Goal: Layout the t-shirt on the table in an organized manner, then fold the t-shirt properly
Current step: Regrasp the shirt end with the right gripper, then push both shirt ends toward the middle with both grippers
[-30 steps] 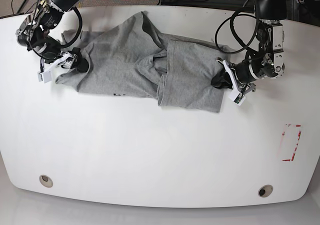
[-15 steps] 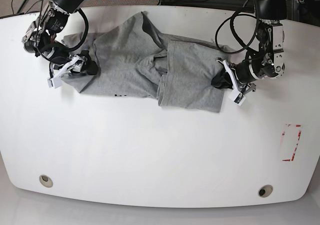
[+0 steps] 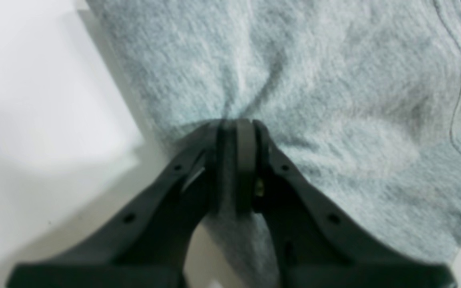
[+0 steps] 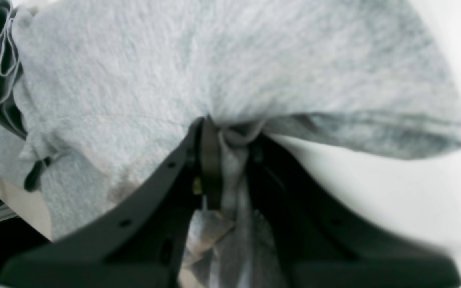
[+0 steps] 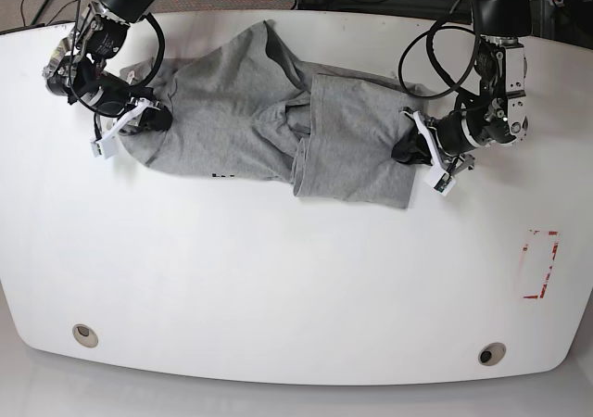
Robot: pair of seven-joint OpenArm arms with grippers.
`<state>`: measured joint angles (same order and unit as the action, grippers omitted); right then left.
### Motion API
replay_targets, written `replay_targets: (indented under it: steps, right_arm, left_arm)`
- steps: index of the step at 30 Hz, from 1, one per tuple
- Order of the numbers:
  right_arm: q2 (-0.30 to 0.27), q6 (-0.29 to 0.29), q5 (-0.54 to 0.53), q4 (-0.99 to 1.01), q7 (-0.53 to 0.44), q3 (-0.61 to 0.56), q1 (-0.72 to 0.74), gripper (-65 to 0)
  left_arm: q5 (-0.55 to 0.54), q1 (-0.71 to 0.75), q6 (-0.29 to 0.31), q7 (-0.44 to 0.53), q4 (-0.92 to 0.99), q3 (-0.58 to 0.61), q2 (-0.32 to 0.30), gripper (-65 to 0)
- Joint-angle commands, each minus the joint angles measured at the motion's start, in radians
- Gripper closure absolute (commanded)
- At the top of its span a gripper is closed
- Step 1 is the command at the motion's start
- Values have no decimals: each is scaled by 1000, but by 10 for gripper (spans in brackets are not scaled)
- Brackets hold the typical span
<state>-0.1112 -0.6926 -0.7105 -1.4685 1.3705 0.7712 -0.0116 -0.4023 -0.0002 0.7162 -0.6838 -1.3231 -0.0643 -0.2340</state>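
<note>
White and glossy, the tabletop (image 5: 278, 287) fills most of the base view, with curved edges, two round grommet holes near the bottom and a small red-outlined rectangle (image 5: 540, 265) at lower right. Across its upper half lies the t-shirt (image 5: 269, 120), soft grey heathered knit, rumpled and bunched in overlapping folds rather than flat. My left gripper (image 5: 414, 146) sits at the shirt's right edge in that view, clenched on a pinch of the cloth; close up, the fabric puckers into its dark pads (image 3: 245, 160). My right gripper (image 5: 148, 118) is at the shirt's left edge, clamped on a gathered fold of hem that bunches between its black fingers (image 4: 210, 160).
</note>
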Motion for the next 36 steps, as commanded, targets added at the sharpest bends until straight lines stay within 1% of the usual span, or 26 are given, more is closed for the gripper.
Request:
replay_targets:
  steps: [1, 7, 15, 17, 19, 20, 23, 26, 30, 36]
  right_arm:
    - [-12, -6, -19, -54, -3, 1, 14, 0]
    - [-11, -6, -19, -143, -1, -19, 14, 0]
    - [-11, -6, -21, -340, 0, -155, 9, 0]
    - [-11, -6, -21, -386, 0, -183, 9, 0]
    - [-8, -6, -21, -424, 0, -220, 11, 0]
    - [1, -6, -21, -446, 0, -255, 12, 0]
    - [20, -6, -21, -482, -3, -310, 25, 0]
    - [41, -6, -21, -501, -3, -350, 49, 0]
    - [84, -6, -18, -502, -3, -417, 68, 0]
    - [123, -6, -16, -499, -7, -480, 95, 0]
  left_arm:
    - [85, 4, -33, -84, 6, 2, -6, -46]
    - [87, -2, -34, -86, 14, 28, 18, -47]
    - [87, -39, -37, -86, 14, 111, 20, -47]
    - [87, -40, -53, -86, 14, 131, 22, -47]
    - [87, -42, -82, -86, 14, 154, 29, -47]
    - [87, -42, -106, -86, 14, 165, 43, -47]
    - [87, -44, -132, -86, 14, 179, 61, -47]
    - [87, -56, -135, -86, 14, 183, 77, -47]
    - [87, -73, -139, -86, 14, 185, 100, -47]
    - [87, -76, -139, -86, 14, 185, 121, -47]
